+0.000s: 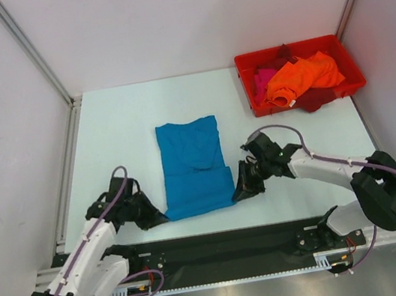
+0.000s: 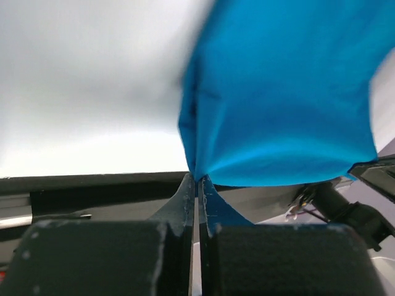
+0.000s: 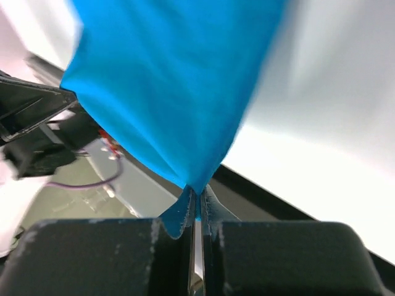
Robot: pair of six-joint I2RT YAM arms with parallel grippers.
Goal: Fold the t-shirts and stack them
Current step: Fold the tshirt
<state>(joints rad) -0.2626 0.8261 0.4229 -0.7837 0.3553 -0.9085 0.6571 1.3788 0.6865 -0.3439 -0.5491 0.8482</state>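
Now the left hand [image 1: 160, 217] and right hand [image 1: 237, 195] each pinch shut on a near hem corner of the teal-blue t-shirt [image 1: 192, 166], which lies folded narrow mid-counter [image 1: 114, 124]. Lift both corners level (no sag between) and carry them evenly toward the collar.

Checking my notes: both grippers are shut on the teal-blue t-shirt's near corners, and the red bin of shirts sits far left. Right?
No: the top external view shows the red bin at the far right. The left gripper and right gripper are shut on the teal-blue t-shirt at its near corners, as stated.
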